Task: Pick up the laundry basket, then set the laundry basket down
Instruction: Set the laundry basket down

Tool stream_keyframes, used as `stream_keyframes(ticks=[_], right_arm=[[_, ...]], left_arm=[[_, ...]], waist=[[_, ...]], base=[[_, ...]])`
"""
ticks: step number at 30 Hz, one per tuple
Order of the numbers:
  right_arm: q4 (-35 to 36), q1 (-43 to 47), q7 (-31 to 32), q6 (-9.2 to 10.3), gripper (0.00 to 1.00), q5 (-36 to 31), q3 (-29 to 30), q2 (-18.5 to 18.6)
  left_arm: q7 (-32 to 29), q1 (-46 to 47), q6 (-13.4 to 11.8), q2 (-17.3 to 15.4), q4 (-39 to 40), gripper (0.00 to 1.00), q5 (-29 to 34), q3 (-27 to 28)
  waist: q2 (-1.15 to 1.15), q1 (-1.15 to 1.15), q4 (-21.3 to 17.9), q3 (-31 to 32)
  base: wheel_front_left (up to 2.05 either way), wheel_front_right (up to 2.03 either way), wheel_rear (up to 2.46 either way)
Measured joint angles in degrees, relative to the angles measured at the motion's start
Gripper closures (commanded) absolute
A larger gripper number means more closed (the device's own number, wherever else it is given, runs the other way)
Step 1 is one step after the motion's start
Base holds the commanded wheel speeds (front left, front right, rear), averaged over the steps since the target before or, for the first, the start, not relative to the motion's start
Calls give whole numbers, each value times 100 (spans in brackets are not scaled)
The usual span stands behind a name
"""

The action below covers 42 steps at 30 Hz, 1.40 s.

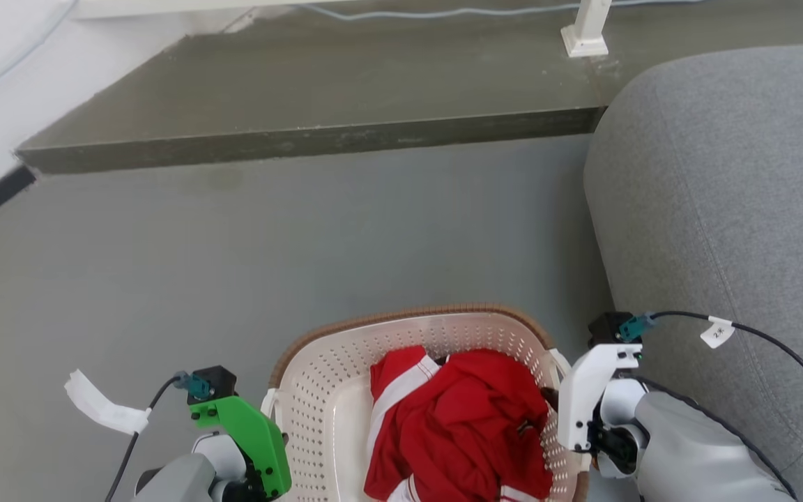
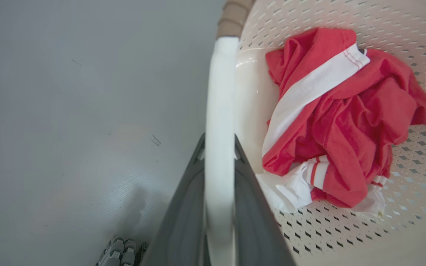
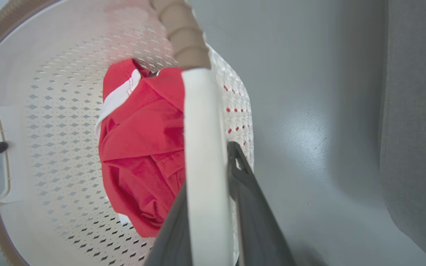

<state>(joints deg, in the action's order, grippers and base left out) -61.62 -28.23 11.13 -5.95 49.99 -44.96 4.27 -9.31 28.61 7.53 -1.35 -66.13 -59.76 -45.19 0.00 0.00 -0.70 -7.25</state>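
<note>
The laundry basket (image 1: 318, 411), cream-white and perforated with a brown woven-look rim (image 1: 408, 314), is at the bottom centre of the head view, between my two arms. A crumpled red and white garment (image 1: 464, 425) lies inside it. In the left wrist view, my left gripper (image 2: 218, 142) is shut on the basket's white left handle (image 2: 218, 92), with one dark finger on each side. My right gripper (image 3: 209, 166) is shut in the same way on the white right handle (image 3: 202, 118). I cannot tell whether the basket's base touches the floor.
A grey sofa (image 1: 722, 209) stands close on the right, next to my right arm. A raised dark step (image 1: 304, 97) runs across the back with a white post foot (image 1: 586, 38) on it. Grey floor (image 1: 269, 244) stretches ahead of the basket.
</note>
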Motion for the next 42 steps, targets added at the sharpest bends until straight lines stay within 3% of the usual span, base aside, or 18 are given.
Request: stream_keyframes(ticks=[12, 42], right_arm=[[-9, -354, -9, 0, 100, 144, -12, -2], [-60, -1417, -797, -1, 100, 146, 27, 5]], left_arm=[[134, 381, 1, -94, 59, 100, 10, -24], [1023, 1304, 1, -292, 404, 100, 92, 26]], waist=[[0, 0, -31, -554], [0, 0, -25, -2459]], base=[[0, 0, 0], [0, 0, 0]])
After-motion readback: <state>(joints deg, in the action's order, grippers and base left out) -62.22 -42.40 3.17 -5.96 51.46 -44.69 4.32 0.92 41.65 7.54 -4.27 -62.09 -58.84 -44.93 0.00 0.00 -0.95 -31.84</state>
